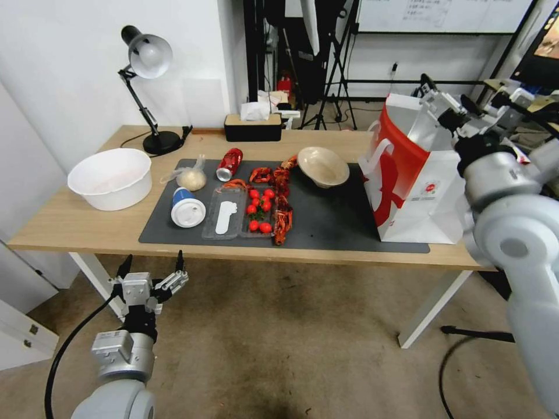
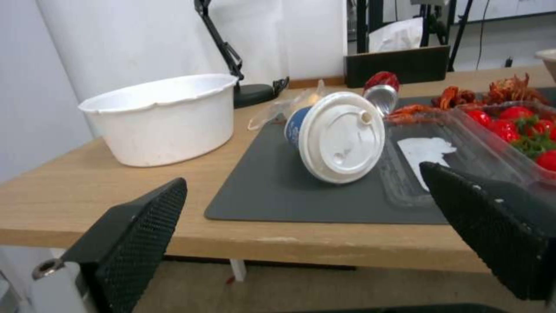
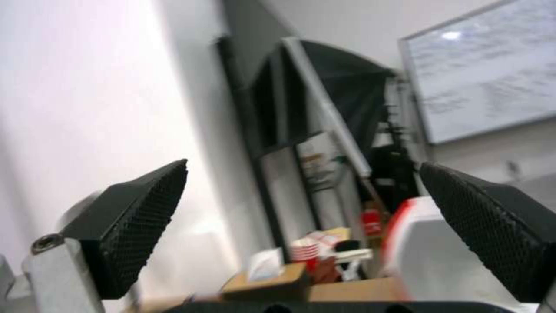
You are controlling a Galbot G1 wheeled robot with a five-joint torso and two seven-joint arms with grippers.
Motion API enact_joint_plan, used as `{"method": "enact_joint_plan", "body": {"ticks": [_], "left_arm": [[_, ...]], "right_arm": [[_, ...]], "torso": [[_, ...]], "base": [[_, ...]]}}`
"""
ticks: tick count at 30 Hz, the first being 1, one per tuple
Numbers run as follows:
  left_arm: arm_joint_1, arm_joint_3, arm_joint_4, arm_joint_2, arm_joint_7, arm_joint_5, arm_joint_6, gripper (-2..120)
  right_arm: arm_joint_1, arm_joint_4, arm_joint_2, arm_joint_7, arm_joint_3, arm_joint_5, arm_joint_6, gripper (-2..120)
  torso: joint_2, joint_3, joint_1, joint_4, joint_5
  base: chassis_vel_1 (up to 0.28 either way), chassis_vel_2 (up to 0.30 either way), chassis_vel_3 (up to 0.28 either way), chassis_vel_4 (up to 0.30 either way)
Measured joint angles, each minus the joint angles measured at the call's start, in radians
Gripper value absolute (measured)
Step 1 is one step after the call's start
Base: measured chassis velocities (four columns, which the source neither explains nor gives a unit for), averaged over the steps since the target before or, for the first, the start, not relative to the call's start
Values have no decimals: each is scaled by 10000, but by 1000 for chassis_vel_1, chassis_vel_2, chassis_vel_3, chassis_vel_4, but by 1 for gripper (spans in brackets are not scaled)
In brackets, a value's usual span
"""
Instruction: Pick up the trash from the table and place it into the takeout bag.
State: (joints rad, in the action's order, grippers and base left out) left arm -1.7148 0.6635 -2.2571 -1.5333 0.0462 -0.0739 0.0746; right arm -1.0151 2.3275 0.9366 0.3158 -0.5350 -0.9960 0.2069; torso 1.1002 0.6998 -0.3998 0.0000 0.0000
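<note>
The left hand (image 1: 152,269) hangs a little above and in front of the tabletop's (image 1: 75,224) near edge, fingers spread wide and holding nothing, aimed toward the things on the dark grey mat (image 1: 332,227). The right hand (image 1: 451,102) is raised high over the mouth of the takeout bag (image 1: 416,186), its fingers (image 3: 139,221) wide apart in the right wrist view and empty.

The blue cup with white lid (image 2: 336,137) lies on its side on the mat, lid facing the left hand, just beyond the table edge from it. Behind it lie the knotted clear bag (image 1: 191,176) and the crushed red can (image 1: 229,163). The beige shallow bowl (image 1: 322,166) sits tilted farther right, near the bag. The white-and-red bag stands upright at the mat's right end, directly beneath the right hand.
</note>
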Motion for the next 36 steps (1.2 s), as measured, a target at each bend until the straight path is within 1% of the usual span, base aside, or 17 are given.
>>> {"method": "enact_joint_plan", "body": {"ticks": [2,3,5,6,8,10,11,13,14,15,17,18,20,24,27,28,36], "left_arm": [[21,8,0,27,6,-83,4,100],[21,8,0,27,6,-83,4,100],[34,22,-4,57,8,-129,11,100],[38,33,-13,92,11,-147,17,100],[38,41,-20,104,13,-158,18,100],[39,78,-40,148,14,-217,26,100],[39,78,-40,148,14,-217,26,100],[37,120,-41,180,16,-292,29,100],[39,137,-41,189,17,-329,29,100],[39,137,-41,189,17,-329,29,100],[32,169,-41,232,24,-436,25,100],[32,169,-41,232,24,-436,25,100],[26,190,-42,323,29,-516,22,100],[18,189,-80,455,32,-584,22,100],[18,181,-99,504,33,-607,22,100],[18,158,-101,532,35,-619,22,100],[9,115,-84,546,38,-624,9,100]], "right_arm": [[-871,379,-125,-667,101,586,-335,100],[-871,379,-125,-667,101,586,-335,100],[-1537,629,-194,-1187,237,1193,-651,100],[-2043,757,-215,-1537,352,1793,-929,100],[-2252,784,-215,-1680,392,2062,-1083,100],[-3070,819,-130,-2004,494,2993,-1583,100],[-3070,819,-130,-2004,494,2993,-1583,100],[-3874,780,52,-2135,576,3743,-2012,100],[-4364,718,177,-2159,623,4188,-2262,100],[-4364,718,177,-2159,623,4188,-2262,100],[-5439,476,567,-2169,754,5095,-2820,100],[-5439,476,567,-2169,754,5095,-2820,100],[-6115,231,927,-1981,884,5656,-3096,100],[-6681,-113,1243,-1572,1041,6192,-3276,100],[-6882,-338,1315,-1398,1120,6367,-3361,100],[-6984,-694,1367,-1214,1225,6508,-3476,100],[-7134,-1569,1506,-1002,1553,6762,-3859,100]], "torso": [[0,0,0,-3,0],[0,0,0,-3,0],[0,0,0,-1,-1],[0,0,0,1,-1],[0,0,0,1,-1],[0,0,0,1,-1],[0,0,0,1,-1],[0,0,0,-1,-1],[0,0,0,2,-2],[0,0,0,2,-2],[0,1,0,-2,0],[0,1,0,-2,0],[0,1,1,-1,0],[-1,1,0,-1,-1],[-1,1,0,-1,-1],[-2,1,0,0,-1],[-2,1,-2,1,-1]], "base": [[0,0,0,0],[0,0,0,0],[0,0,0,0],[0,0,0,0],[0,0,0,0],[0,0,0,0],[0,0,0,0],[0,0,0,0],[0,0,0,0],[0,0,0,0],[0,0,0,0],[0,0,0,0],[0,0,0,0],[0,0,0,0],[0,0,0,0],[0,0,0,0],[0,0,0,0]]}}
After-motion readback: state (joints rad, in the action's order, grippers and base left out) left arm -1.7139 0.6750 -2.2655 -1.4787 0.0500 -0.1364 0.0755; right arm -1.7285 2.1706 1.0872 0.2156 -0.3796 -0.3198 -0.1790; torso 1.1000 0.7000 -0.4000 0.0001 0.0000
